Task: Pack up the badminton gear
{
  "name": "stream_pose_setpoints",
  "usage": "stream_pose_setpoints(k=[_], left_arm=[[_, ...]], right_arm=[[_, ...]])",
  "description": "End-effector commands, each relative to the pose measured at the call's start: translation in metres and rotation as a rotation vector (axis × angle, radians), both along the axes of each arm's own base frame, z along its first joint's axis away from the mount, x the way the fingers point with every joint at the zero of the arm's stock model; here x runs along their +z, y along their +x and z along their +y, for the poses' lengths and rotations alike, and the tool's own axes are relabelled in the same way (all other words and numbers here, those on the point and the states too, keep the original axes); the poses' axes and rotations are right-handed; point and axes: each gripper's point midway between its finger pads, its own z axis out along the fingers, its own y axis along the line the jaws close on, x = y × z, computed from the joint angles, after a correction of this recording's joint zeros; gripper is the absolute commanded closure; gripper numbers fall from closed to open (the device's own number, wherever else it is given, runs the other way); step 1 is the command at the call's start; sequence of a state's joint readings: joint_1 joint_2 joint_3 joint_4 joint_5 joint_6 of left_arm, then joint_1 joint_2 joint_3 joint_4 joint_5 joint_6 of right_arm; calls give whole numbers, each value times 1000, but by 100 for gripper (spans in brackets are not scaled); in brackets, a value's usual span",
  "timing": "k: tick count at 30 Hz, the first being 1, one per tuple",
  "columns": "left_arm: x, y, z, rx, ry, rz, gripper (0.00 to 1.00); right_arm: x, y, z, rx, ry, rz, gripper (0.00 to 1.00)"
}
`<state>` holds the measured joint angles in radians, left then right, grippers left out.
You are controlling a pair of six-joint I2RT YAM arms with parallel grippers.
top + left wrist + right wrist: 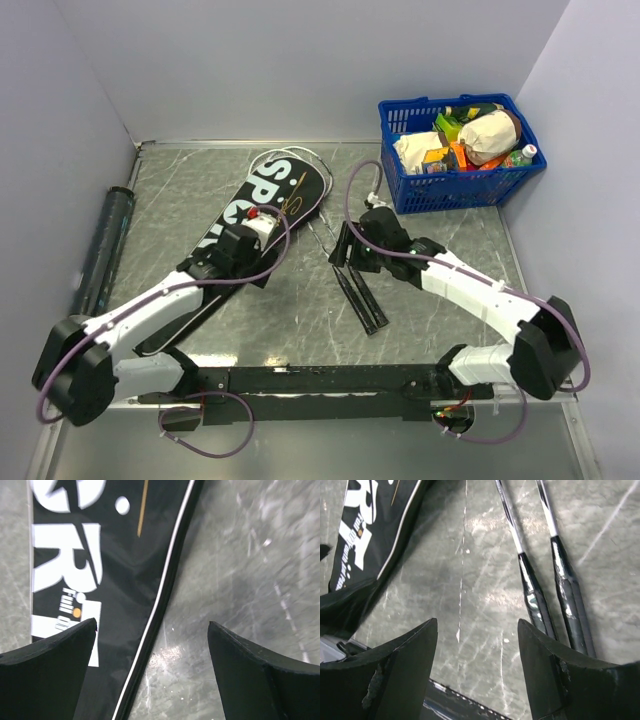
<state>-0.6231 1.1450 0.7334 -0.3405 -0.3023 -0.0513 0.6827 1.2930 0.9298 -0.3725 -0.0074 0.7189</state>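
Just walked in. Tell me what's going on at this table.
Badminton gear is being packed up. The robot's left tool hovers open over the black racket-shaped bag lettered SPORT, holding nothing. The right tool, open too with nothing between its fingers, hangs beside the black handles of the two thin silver-white rackets. The long dark tube lies along the left side, and the blue plastic basket of groceries sits far right.
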Motion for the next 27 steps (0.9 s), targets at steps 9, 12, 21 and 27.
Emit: stream_pose_setpoints(k=[9, 12, 21, 27], left_arm=[[-47, 17, 6, -16, 184, 82, 4], [-54, 24, 9, -15, 228, 106, 5], [-79, 40, 28, 35, 266, 186, 28], [-82, 45, 30, 52, 234, 205, 75]], right_arm=[[16, -21, -15, 29, 56, -70, 27], [13, -26, -15, 35, 69, -68, 27], [6, -36, -23, 44, 67, -71, 27], [-3, -38, -23, 48, 69, -56, 27]])
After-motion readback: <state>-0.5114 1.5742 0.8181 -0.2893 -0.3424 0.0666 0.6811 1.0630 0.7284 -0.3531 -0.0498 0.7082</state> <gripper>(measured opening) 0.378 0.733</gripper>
